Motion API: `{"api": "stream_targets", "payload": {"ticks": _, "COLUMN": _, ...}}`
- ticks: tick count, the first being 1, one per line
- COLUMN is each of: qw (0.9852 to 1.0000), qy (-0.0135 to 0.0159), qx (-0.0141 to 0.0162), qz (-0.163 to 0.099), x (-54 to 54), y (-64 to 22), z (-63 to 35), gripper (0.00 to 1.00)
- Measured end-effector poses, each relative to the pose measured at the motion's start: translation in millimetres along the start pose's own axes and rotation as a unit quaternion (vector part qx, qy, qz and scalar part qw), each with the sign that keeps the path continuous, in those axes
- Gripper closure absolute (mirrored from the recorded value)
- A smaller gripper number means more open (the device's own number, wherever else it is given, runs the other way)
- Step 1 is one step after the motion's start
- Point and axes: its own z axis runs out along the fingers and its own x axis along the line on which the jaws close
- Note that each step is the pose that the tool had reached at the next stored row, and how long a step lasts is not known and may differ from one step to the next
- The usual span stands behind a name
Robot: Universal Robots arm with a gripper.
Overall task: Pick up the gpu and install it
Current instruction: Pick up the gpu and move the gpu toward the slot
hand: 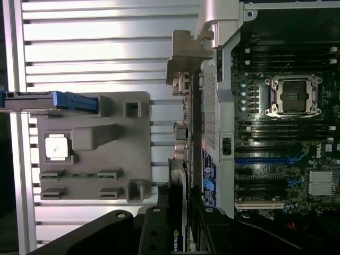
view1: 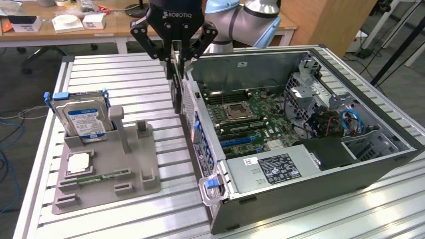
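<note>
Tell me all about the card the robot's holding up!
The gpu is a thin, flat, dark card with a silver metal bracket at one end. It hangs upright, pinched at the top by the jaws, just outside the open computer case's back wall. I can't tell if they touch.

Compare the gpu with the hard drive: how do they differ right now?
The gpu hangs in the gripper beside the open case; the hard drive stands in the grey holder. The gpu is dark and thin; the hard drive is silver with a blue-white label. Both are upright, on edge.
</note>
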Motion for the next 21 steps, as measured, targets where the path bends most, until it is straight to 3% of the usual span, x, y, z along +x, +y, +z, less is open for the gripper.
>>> {"api": "stream_targets", "payload": {"ticks": 21, "qw": 1.0, "qy": 0.0, "qx": 0.0001, "qz": -0.003, "x": -21.2, "y": 0.9, "z": -0.7, "gripper": 0.74}}
